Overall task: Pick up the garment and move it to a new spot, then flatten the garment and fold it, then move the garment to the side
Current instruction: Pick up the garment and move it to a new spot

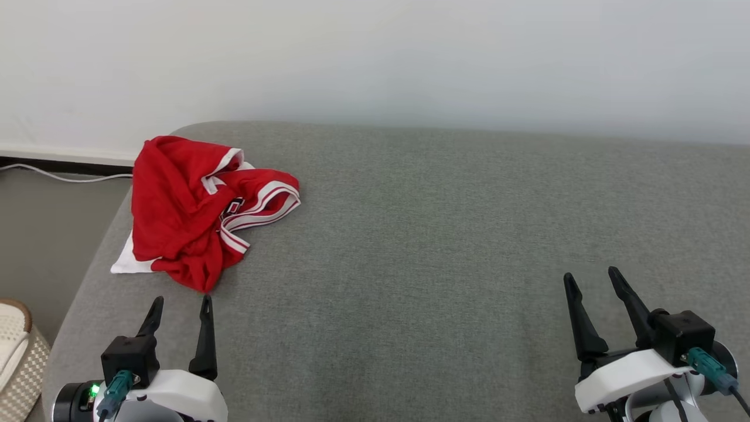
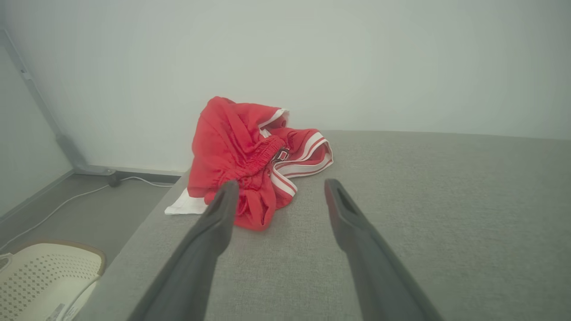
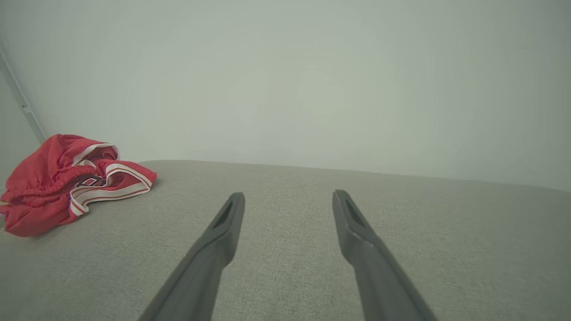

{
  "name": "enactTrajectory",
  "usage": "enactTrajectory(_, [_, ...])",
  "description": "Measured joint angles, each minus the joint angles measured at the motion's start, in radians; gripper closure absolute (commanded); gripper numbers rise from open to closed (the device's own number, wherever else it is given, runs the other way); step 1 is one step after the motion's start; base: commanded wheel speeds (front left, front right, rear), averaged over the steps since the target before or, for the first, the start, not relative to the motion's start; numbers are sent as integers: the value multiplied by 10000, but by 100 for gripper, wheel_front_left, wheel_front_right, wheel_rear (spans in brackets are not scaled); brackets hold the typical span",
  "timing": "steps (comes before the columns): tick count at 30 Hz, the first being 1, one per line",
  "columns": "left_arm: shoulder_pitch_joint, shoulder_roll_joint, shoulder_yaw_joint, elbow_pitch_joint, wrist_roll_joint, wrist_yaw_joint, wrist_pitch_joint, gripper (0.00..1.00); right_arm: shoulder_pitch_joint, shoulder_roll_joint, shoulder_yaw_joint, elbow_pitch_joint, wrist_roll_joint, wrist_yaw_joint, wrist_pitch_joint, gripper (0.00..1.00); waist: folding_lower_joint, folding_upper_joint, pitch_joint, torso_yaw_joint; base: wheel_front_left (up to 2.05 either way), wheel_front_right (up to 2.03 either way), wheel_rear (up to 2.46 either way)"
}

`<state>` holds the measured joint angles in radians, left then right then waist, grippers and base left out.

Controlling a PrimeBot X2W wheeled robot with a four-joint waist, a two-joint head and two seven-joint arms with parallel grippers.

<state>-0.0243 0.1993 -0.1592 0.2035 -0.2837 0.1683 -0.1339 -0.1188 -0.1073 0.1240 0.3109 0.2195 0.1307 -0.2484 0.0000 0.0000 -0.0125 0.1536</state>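
Far left, a cream perforated basket is seen on the floor. Next, the crumpled red garment with white striped trim is found heaped at the left rear corner of the grey fabric cushion. The left gripper is held just short of its near edge, fingers spread, empty. Well to the right, the right gripper is held over bare cushion, likewise spread.
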Motion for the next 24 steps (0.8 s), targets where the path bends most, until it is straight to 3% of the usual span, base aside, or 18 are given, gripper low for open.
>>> enactTrajectory(13, [1,-159,0,79,-180,17,-105,0,-1,54,134,-33,-6,0,0,0,0,0,103,1350,0,0,0])
enactTrajectory(24, [-6,-174,-77,284,-284,15,-174,0,-2,67,163,8,-6,0,0,0,0,0,99,1593,0,0,0])
